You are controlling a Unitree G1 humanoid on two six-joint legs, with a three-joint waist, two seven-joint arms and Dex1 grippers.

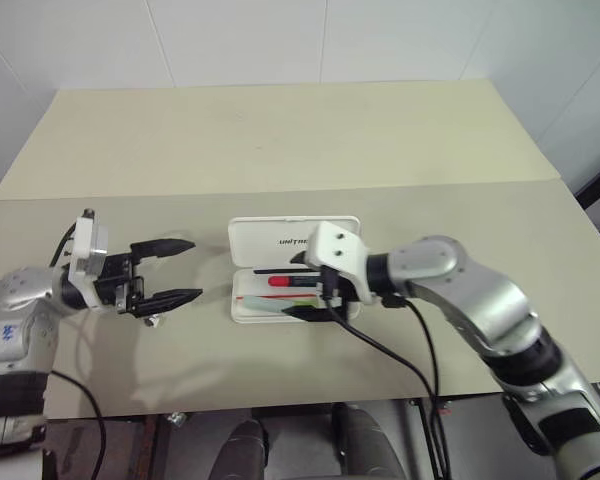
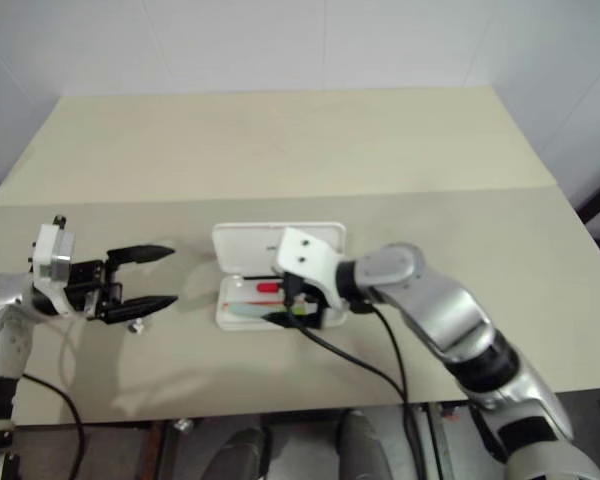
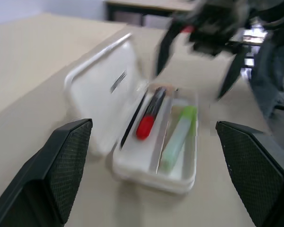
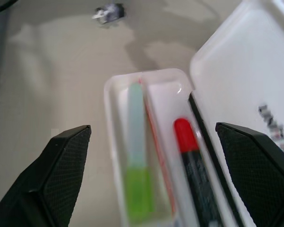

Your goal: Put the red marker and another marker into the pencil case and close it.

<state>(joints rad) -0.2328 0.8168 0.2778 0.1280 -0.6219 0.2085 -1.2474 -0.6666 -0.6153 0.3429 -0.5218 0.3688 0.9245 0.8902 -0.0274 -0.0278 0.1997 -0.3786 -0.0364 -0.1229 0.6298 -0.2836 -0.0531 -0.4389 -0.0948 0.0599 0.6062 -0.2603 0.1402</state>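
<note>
The white pencil case (image 1: 270, 236) lies open mid-table, its lettered lid folded back on the far side. In its tray the red marker (image 1: 280, 282) rests along the lid side, and the light-green marker (image 1: 302, 301) lies beside it along the near side; the right wrist view has the red marker (image 4: 187, 142) and the green one (image 4: 138, 161) side by side. My right gripper (image 1: 293, 286) hovers open over the tray's right end, holding nothing. My left gripper (image 1: 192, 268) stands open and empty just left of the case, pointing at it.
A small silvery lump (image 1: 154, 321) lies on the table under my left gripper, near the front edge. A black cable (image 1: 380, 350) trails from my right wrist across the table's front. The far half of the beige table (image 1: 300, 130) is bare.
</note>
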